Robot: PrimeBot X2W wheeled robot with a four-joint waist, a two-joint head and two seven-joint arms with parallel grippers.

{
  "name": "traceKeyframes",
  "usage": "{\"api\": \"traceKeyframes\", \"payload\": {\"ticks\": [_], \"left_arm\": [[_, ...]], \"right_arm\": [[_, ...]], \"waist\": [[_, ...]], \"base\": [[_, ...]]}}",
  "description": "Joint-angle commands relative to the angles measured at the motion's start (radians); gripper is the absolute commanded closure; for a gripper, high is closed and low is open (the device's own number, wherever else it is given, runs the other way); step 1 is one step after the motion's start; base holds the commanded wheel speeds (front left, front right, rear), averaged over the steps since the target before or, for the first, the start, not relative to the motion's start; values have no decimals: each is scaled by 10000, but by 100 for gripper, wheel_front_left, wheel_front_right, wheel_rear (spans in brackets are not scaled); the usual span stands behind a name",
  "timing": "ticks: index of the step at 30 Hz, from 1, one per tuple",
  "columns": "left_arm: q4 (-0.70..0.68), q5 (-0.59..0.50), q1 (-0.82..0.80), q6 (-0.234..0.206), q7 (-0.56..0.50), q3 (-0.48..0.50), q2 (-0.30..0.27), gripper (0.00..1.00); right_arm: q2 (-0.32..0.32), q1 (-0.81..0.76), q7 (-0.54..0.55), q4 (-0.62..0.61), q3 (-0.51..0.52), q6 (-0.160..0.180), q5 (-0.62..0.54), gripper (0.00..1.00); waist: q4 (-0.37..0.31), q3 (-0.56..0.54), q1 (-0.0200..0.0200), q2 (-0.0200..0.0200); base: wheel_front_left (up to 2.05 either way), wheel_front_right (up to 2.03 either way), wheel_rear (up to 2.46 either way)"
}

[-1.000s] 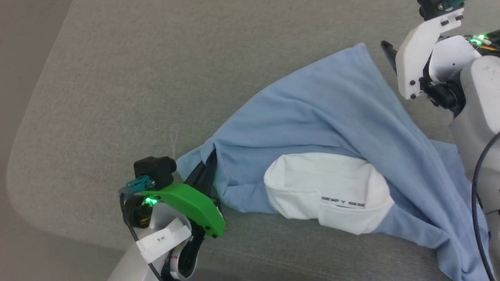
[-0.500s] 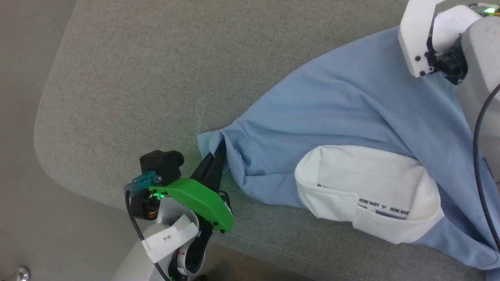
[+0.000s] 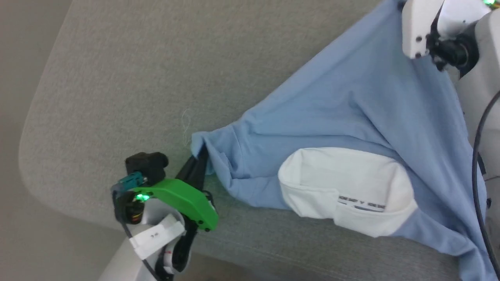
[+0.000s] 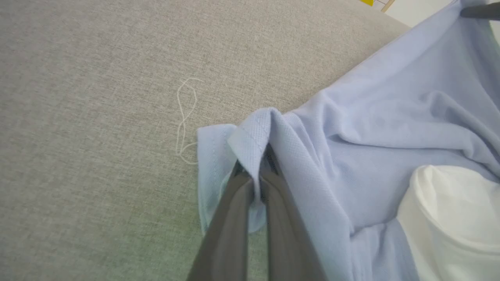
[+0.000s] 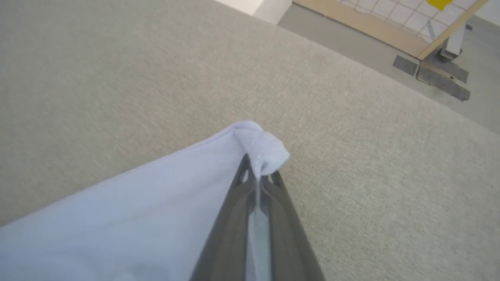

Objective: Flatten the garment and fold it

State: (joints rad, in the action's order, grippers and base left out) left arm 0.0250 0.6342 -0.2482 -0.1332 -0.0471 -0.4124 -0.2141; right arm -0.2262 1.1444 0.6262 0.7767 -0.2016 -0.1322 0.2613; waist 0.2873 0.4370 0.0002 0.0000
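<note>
1. Surface: grey woven padded top point(image 3: 129, 66), rounded corner at left of head view; takes up most of frame; beige floor strip point(image 3: 13, 117) down left edge.
2. Room, rt wrist view: grey floor point(image 5: 351, 27) past the surface's far edge at top; pale tiled panel w/ wood-coloured edge point(image 5: 394, 13) upper rt.
3. Loose white thread point(image 4: 183, 113) lies on surface just left of the cloth corner.
4. Garment point(image 3: 351, 109): light blue, centre to rt of head view; long axis diagonal, lower-centre corner up to upper-rt corner; top edge pulled near straight btwn the 2 grips; rest sags toward lower rt, running off frame.
5. White inside patch point(image 3: 343, 187) w/ printed label faces up, lower centre-rt.
6. Left gripper point(image 4: 254, 175): fingers closed, pinching hemmed corner of garment; lower left-centre of head view.
7. Right gripper point(image 5: 256, 171): fingers closed on opposite bunched corner, cloth tip poking above fingertips; upper rt of head view.
</note>
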Motion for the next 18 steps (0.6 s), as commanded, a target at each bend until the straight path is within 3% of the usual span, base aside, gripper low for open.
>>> {"api": "traceKeyframes", "payload": {"ticks": [1, 9, 14, 18], "left_arm": [[37, 23, 103, -74, 15, 84, -143, 100], [-24, 246, 899, -424, -121, 335, -414, 100], [-150, 325, 1240, -592, -222, 369, -483, 100], [-118, 386, 1452, -620, -281, 313, -496, 100]], "right_arm": [[78, -237, -450, -236, 144, 15, 175, 100], [-502, -3467, -2336, -2717, 455, 15, 1241, 100], [-576, -6375, -2421, -4526, 1273, 15, 1740, 100], [-39, -8668, -2112, -5797, 2104, 15, 1991, 100]], "waist": [[-1037, -1116, -2, 0], [-2539, -2797, -2, 0], [-3017, -3212, -2, 0], [-3090, -3474, -2, 0]], "base": [[0, 0, 0], [0, 0, 0], [0, 0, 0], [0, 0, 0]]}}
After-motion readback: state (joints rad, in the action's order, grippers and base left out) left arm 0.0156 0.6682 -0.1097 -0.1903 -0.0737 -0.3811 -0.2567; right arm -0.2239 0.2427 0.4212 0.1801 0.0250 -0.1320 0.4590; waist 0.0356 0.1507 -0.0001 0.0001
